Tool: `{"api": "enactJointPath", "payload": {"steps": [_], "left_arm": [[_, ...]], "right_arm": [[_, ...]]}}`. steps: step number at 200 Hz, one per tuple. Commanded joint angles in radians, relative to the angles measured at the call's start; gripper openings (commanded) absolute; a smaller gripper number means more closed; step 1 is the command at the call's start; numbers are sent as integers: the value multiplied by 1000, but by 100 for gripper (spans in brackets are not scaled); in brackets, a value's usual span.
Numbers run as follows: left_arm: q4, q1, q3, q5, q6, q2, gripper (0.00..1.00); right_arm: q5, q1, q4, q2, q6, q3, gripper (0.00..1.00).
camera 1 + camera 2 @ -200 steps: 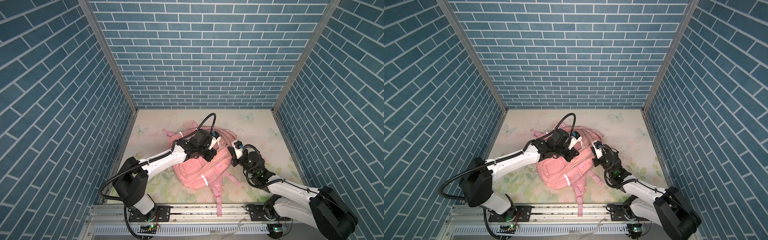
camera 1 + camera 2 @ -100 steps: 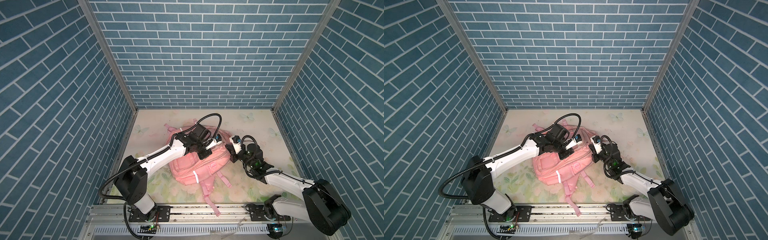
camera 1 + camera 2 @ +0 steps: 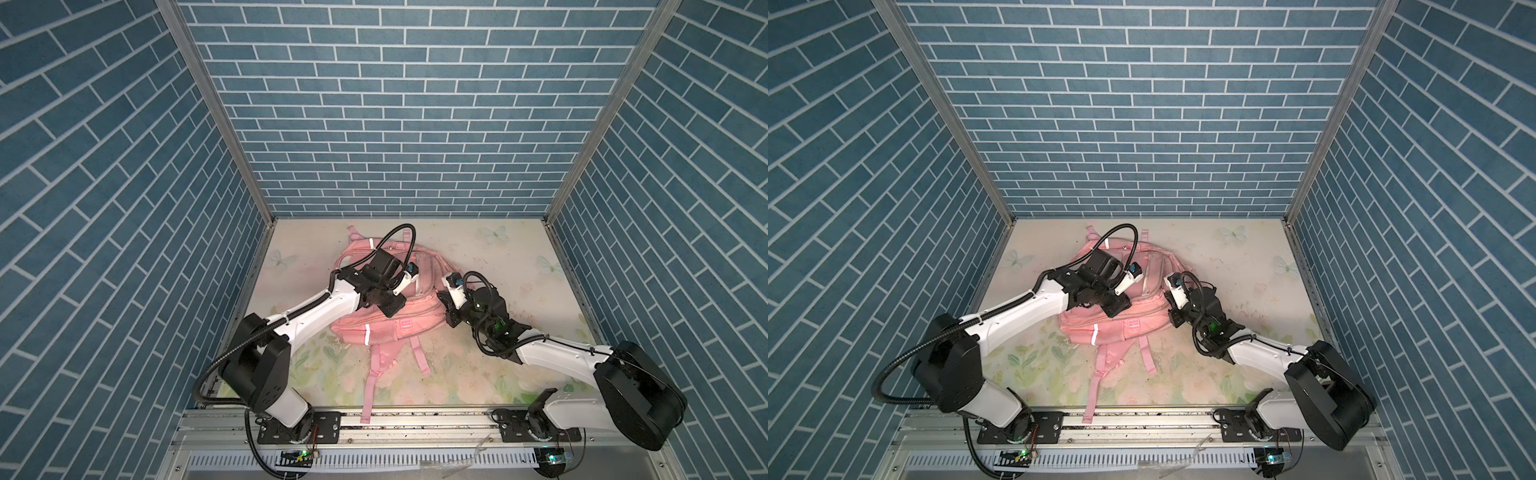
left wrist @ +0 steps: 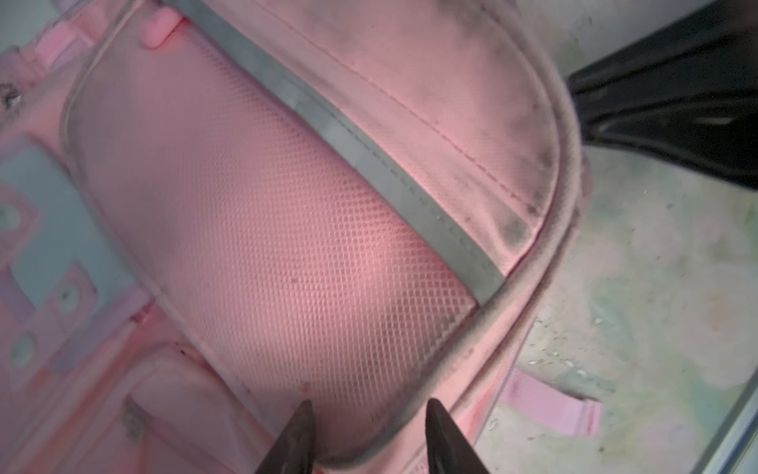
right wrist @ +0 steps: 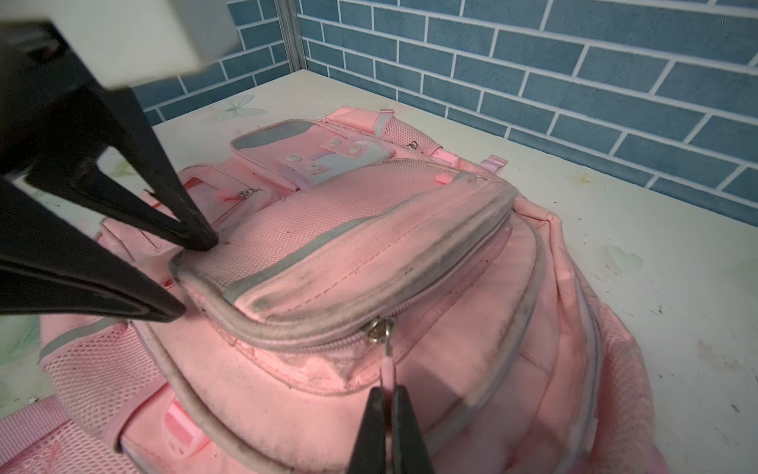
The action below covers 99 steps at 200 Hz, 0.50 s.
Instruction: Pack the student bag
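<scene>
Student bag (image 3: 390, 320) lies flat mid-tabletop (image 3: 507, 257). Right hand (image 5: 387, 400) is clamped on the zipper pull (image 5: 386, 365), likely to run the zip. Left hand (image 5: 188, 279), jaws apart, straddles the front pocket (image 5: 328, 262) corner, probably bracing it.

Open tabletop (image 3: 498, 257) beside student bag (image 3: 386, 332)

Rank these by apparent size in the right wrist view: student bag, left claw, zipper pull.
1. student bag
2. left claw, enlarged by its nearness to the camera
3. zipper pull, clearly the smallest

Floral table (image 3: 490, 257), blue brick walls (image 3: 395, 104)
</scene>
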Motion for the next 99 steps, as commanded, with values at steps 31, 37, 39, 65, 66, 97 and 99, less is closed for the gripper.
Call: {"api": "enactJointPath", "payload": {"steps": [31,37,39,65,66,97,99], "left_arm": [[474,-47,-310,-96,-1035,-271,55],[517,-60,-345,-126,-1118,-291,55],[529,-65,-354,-137,-1144,-297,56],[687,-158,-454,-281,-1415,-323,58],[694,-162,-456,-286,-1423,-322,58],[828,-261,-497,-439,-1595,-274,60],[834,-264,-497,-444,-1599,-270,60]], "right_arm": [[-61,8,1,25,-53,10,0],[-67,10,1,25,-58,9,0],[-69,9,1,24,-60,8,0],[-97,14,3,23,-89,1,0],[-97,15,3,23,-89,1,0],[-122,17,7,16,-108,-11,0],[-123,17,7,15,-110,-12,0]]}}
